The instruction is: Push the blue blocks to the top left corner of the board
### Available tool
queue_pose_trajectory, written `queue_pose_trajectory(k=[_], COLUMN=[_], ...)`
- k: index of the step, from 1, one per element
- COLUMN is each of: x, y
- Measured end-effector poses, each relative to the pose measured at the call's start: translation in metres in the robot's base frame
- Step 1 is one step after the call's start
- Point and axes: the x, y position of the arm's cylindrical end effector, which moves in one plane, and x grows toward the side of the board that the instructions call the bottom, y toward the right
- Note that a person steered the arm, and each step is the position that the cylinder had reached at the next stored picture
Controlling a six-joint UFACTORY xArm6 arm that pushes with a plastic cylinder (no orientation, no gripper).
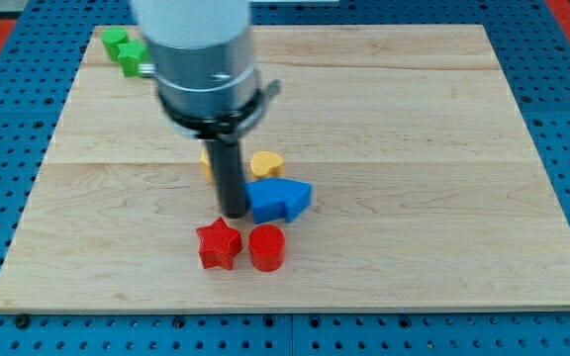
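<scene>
My tip [233,212] rests on the board touching the left edge of the blue block [279,199], an arrow-like or joined pair of shapes near the middle of the wooden board [443,129]; there is no hand to open or close here, only the bare rod, so nothing is pinched. The blue block lies well apart from the top left corner, its goal. Whether it is one piece or two blue blocks pressed together I cannot tell from this angle.

Just above it sits a yellow heart [266,163], and another yellow block [207,161] shows partly behind the rod. Just below lie a red star [218,243] and a red cylinder [266,246], side by side. Green blocks [125,49] occupy the top left corner.

The step in hand looks like positioning for the push. From the left side, pushing would drive the blue away from the goal, so the next move likely calls for rounding to its lower right and pushing up-left, steering clear of the yellow pieces.
</scene>
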Motion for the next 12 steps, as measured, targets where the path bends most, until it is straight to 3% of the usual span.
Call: queue_pose_trajectory(k=[3, 5, 6, 8, 10, 12], x=[0.017, -0.067, -0.122, -0.144, -0.239, -0.264], y=[0.152, 0.163, 0.152, 0.005, -0.062, -0.12])
